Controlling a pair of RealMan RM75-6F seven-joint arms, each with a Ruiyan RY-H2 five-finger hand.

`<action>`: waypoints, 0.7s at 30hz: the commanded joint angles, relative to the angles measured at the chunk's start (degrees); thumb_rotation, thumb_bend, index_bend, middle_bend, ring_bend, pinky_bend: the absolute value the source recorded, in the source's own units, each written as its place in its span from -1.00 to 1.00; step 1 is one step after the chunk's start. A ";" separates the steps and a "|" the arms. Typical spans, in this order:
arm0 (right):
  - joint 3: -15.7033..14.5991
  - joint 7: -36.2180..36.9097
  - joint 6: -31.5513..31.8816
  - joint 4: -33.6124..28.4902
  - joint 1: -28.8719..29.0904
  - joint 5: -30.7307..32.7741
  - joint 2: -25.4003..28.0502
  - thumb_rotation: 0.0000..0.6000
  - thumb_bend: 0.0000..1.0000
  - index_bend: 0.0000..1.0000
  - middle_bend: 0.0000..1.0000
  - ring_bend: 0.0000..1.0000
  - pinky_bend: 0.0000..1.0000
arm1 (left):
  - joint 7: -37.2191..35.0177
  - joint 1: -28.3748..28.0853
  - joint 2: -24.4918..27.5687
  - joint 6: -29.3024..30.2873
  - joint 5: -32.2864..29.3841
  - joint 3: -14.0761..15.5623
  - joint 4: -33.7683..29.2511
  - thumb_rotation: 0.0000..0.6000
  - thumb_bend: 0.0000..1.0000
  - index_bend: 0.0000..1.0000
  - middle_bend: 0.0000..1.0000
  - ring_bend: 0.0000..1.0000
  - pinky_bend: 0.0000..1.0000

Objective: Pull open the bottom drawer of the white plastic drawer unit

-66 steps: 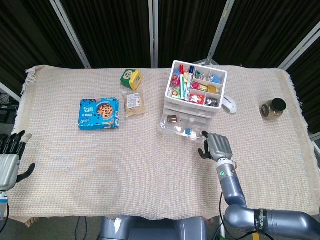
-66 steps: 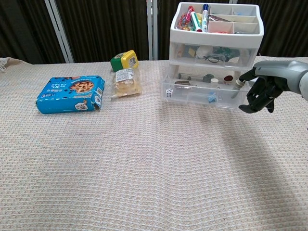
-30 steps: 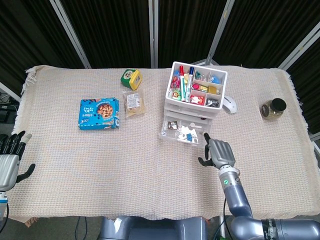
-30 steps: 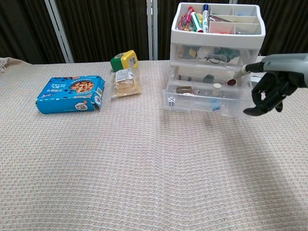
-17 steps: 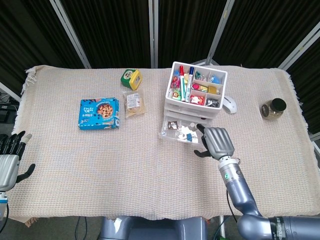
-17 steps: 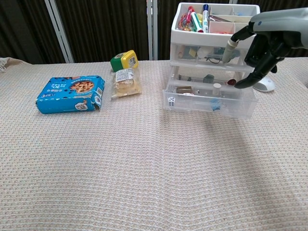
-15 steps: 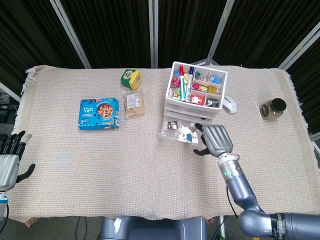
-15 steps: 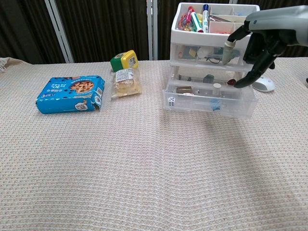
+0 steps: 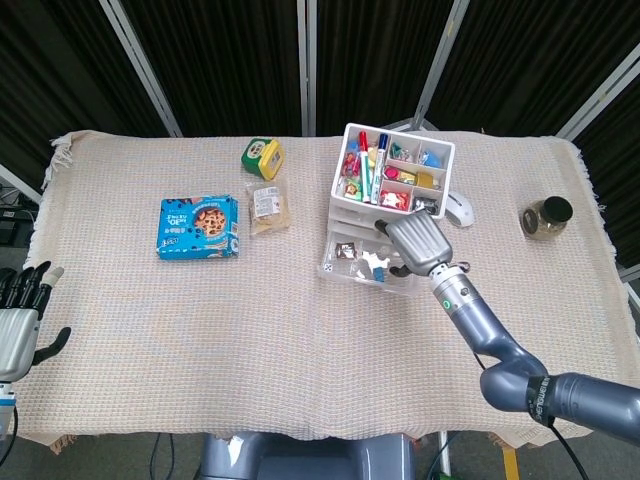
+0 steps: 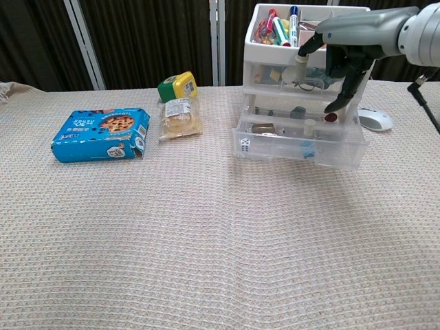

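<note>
The right robot hand (image 10: 338, 60) hangs released, fingers apart and pointing down, in front of the white plastic drawer unit (image 10: 311, 42). Just below its fingertips the bottom drawer (image 10: 300, 146) stands pulled out (small items inside). The left robot hand (image 9: 18, 322) rests released, far off at the bench (image 9: 200, 320) edge.

The white plastic drawer unit (image 10: 311, 82) stood at the rear right of the table (image 10: 206, 261), its bottom drawer (image 10: 300, 142) pulled forward of the drawers above, with small items inside. The right hand (image 10: 338, 58) hovered in front of the upper drawers, fingers (image 10: 342, 93) apart and pointing down, holding nothing. A blue cookie box (image 10: 101, 134), a snack packet (image 10: 180, 117) and a green-and-yellow container (image 10: 177, 86) lay to the left, and a white mouse (image 10: 376, 119) lay just right of the unit.
</note>
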 commanded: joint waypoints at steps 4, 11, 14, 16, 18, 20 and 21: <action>-2.74 2.10 -0.86 6.84 1.56 -10.79 -2.58 1.00 -1.00 -0.27 0.97 0.96 0.40 | -0.03 -0.03 0.01 -0.04 0.01 0.00 0.00 1.00 -0.33 -0.85 -1.00 -1.00 -1.00; -4.63 8.15 1.94 15.66 2.25 -21.85 -5.80 1.00 -1.00 -0.07 0.97 0.96 0.40 | 0.10 -0.03 0.00 -0.05 -0.06 -0.01 -0.05 1.00 -0.33 -0.85 -1.00 -1.00 -1.00; -5.56 9.80 1.88 18.75 2.84 -24.70 -6.65 1.00 -1.00 0.00 0.97 0.96 0.40 | 0.12 -0.01 0.00 -0.02 -0.05 0.01 -0.05 1.00 -0.33 -0.85 -1.00 -1.00 -1.00; -6.69 10.32 1.52 21.20 3.36 -26.94 -7.33 1.00 -1.00 0.01 0.97 0.96 0.40 | 0.12 0.00 0.00 -0.01 -0.04 0.01 -0.04 1.00 -0.33 -0.85 -1.00 -1.00 -1.00; -7.53 11.36 1.35 23.44 3.74 -28.61 -8.27 1.00 -1.00 0.01 0.97 0.96 0.40 | 0.10 0.00 -0.01 -0.01 -0.03 0.02 -0.02 1.00 -0.33 -0.85 -1.00 -1.00 -1.00; -7.81 11.89 1.47 24.37 3.83 -29.29 -8.68 1.00 -1.00 0.01 0.97 0.96 0.40 | 0.11 -0.02 -0.01 -0.02 -0.02 0.01 -0.01 1.00 -0.33 -0.85 -1.00 -1.00 -1.00; -8.12 12.22 1.44 25.19 3.96 -29.90 -9.03 1.00 -1.00 0.01 0.97 0.96 0.40 | 0.10 -0.01 0.00 -0.01 -0.02 0.02 -0.02 1.00 -0.33 -0.85 -1.00 -1.00 -1.00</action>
